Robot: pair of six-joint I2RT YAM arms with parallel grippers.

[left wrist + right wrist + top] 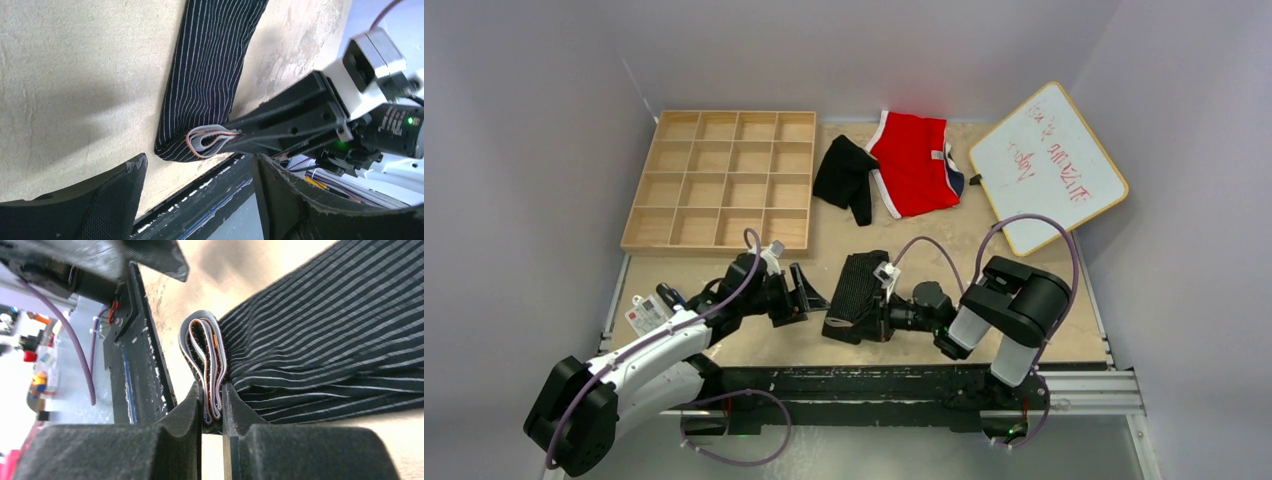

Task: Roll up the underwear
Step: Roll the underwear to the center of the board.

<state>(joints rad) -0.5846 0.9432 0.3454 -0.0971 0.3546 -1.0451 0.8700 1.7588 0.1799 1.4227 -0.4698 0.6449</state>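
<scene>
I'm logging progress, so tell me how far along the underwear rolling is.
Done: the striped underwear lies folded into a narrow strip by the near edge. In hand: the right gripper pinches its doubled-over waistband end; the left gripper stands open beside it. Left: rolling this strip up, then the plain black underwear lying unrolled next to the red briefs.

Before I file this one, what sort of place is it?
Probably a robot lab test cell, not a home: blank white walls box in a small table, the left arm and right arm are bolted to a metal rail, and a scribbled whiteboard lies at the back.
</scene>
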